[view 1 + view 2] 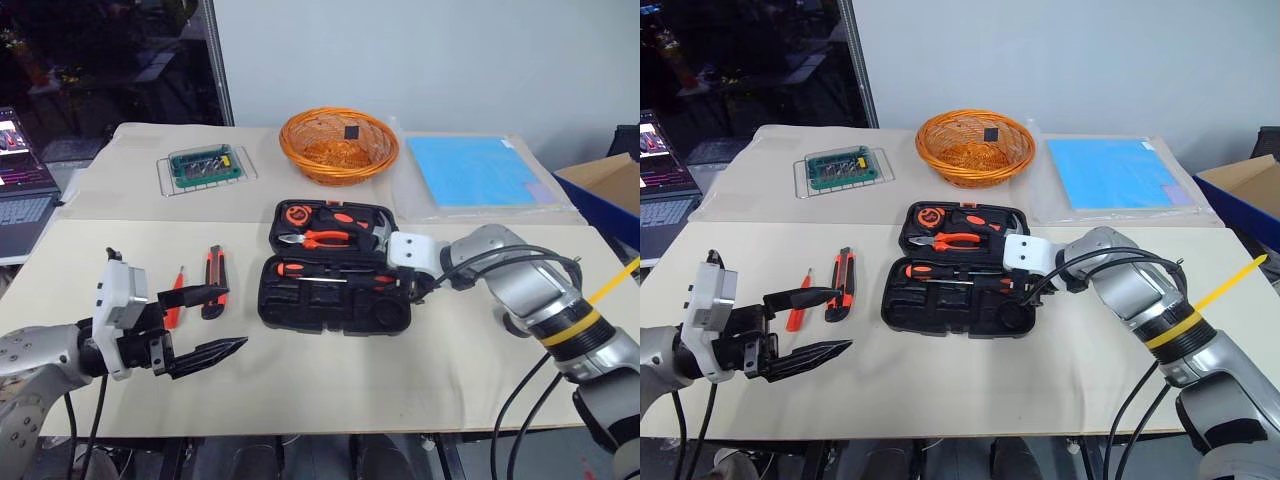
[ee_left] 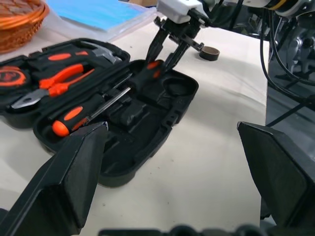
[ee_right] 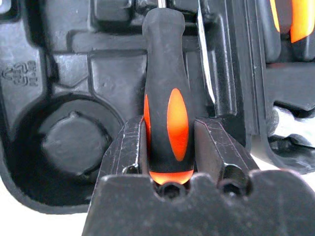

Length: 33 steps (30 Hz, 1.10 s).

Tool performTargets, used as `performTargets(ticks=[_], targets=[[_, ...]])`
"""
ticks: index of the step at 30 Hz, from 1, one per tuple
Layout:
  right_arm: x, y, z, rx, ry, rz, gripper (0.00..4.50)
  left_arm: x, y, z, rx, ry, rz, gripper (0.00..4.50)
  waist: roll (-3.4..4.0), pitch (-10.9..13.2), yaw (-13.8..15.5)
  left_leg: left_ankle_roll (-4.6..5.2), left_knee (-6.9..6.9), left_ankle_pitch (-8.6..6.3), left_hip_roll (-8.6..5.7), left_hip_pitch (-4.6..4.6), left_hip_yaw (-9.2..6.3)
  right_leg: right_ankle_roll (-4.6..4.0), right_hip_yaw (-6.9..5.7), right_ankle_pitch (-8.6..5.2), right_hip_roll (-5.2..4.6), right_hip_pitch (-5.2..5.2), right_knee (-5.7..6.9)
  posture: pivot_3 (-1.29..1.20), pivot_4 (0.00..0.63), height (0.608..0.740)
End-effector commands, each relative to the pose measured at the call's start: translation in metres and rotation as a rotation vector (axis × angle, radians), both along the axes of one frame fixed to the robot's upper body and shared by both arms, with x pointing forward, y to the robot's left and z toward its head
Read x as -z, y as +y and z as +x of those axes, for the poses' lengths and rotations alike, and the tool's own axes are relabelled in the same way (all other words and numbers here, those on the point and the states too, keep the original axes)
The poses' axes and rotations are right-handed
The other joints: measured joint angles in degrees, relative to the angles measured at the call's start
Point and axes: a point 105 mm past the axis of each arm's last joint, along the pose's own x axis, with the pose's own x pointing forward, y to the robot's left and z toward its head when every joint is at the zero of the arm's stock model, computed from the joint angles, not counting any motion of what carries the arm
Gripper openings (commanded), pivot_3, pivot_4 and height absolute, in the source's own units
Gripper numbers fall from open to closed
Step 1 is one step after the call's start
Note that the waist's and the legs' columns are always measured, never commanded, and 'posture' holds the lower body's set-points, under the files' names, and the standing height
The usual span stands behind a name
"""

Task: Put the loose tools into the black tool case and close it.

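- Black tool case (image 1: 330, 280) — lying open in the middle of the surface (image 1: 300, 380), pliers and a screwdriver already in its recesses.
- Left gripper (image 1: 215, 322), nearest, hovers over the surface with jaws spread wide, empty.
- Utility knife (image 1: 215, 282) and thin red screwdriver (image 1: 174, 298) lie just beyond it, left of the case.
- Right gripper (image 2: 170, 49) — jaws clamped on an orange-and-black screwdriver (image 3: 165, 98) over the case's front half.
- Orange wicker basket (image 1: 338, 145) and green bit set (image 1: 205, 166) stand farthest back.
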Motion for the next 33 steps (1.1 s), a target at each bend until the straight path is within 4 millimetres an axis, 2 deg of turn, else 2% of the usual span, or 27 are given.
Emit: performTargets(ticks=[1, 9, 17, 18, 22, 24, 26, 30, 31, 33], targets=[[0.006, -0.006, 0.004, -0.034, 0.005, -0.065, 1.06, -0.008, 0.002, 0.0, 0.005, -0.048, 0.02, 4.5, 0.0, 0.0, -0.03, -0.01, 0.0, 0.01, 0.02, 0.02, 0.0, -0.02, 0.0, 0.01, 0.02, 0.02, 0.0, 0.0, 0.15, 0.74], [0.013, -0.013, 0.021, 0.086, 0.043, -0.043, 1.05, -0.008, 0.005, 0.003, -0.008, -0.067, 0.036, 4.5, 0.0, -0.01, 0.14, -0.02, -0.07, 0.01, 0.0, 0.08, 0.01, -0.05, 0.0, 0.0, 0.01, 0.04, -0.02, 0.0, 0.15, 0.74], [0.019, -0.009, 0.009, -0.001, 0.089, -0.065, 1.03, -0.007, 0.004, 0.005, -0.005, -0.076, 0.041, 4.5, 0.0, -0.01, 0.19, -0.04, -0.21, 0.02, 0.0, 0.07, 0.0, 0.01, -0.03, 0.03, 0.02, 0.02, -0.03, 0.0, 0.15, 0.74], [0.018, -0.007, 0.009, -0.005, 0.09, -0.06, 2.04, -0.007, 0.004, 0.005, -0.004, -0.076, 0.042, 4.5, 0.0, -0.02, 0.19, -0.04, -0.22, 0.02, 0.0, 0.07, 0.0, 0.0, -0.03, 0.03, 0.02, 0.02, -0.03, 0.0, 0.15, 0.74], [0.001, -0.003, 0.013, 0.009, 0.042, 0.001, 3.33, -0.008, 0.005, 0.007, -0.002, -0.078, 0.043, 4.5, 0.0, -0.02, 0.14, -0.04, -0.27, 0.02, 0.0, 0.07, 0.0, 0.03, -0.03, 0.04, 0.03, 0.0, -0.04, 0.0, 0.15, 0.74], [-0.009, -0.001, 0.012, 0.015, 0.031, 0.04, 3.82, -0.007, 0.005, 0.007, -0.002, -0.077, 0.044, 4.5, -0.04, -0.04, 0.04, -0.04, -0.28, 0.03, 0.03, 0.08, -0.01, 0.14, -0.03, 0.11, 0.08, 0.01, -0.03, 0.0, 0.15, 0.74], [-0.031, 0.005, 0.008, -0.001, 0.024, 0.141, 3.82, -0.007, 0.005, 0.008, 0.0, -0.077, 0.043, 4.5, -0.01, -0.02, -0.16, -0.09, -0.28, 0.06, 0.06, 0.09, -0.01, 0.08, -0.03, 0.12, 0.1, -0.02, -0.01, 0.0, 0.15, 0.74], [-0.056, 0.019, 0.005, -0.002, 0.02, 0.361, 3.82, -0.008, 0.003, 0.012, 0.001, -0.079, 0.038, 4.5, 0.0, -0.01, -0.28, -0.09, -0.34, 0.06, 0.1, 0.09, -0.03, 0.14, -0.02, 0.16, 0.16, -0.06, 0.05, 0.0, 0.15, 0.74], [-0.06, 0.021, 0.006, 0.015, 0.006, 0.409, 3.29, -0.008, 0.003, 0.013, 0.001, -0.08, 0.037, 4.5, 0.0, -0.01, -0.27, -0.09, -0.36, 0.06, 0.12, 0.1, -0.05, 0.16, -0.02, 0.17, 0.21, -0.05, 0.04, 0.0, 0.15, 0.74], [-0.062, 0.024, 0.007, 0.038, -0.044, 0.461, 2.74, -0.008, 0.002, 0.014, -0.001, -0.082, 0.036, 4.5, 0.0, -0.01, -0.16, -0.09, -0.37, 0.06, 0.13, 0.09, -0.07, 0.16, -0.02, 0.17, 0.25, -0.05, 0.05, 0.0, 0.15, 0.74]])
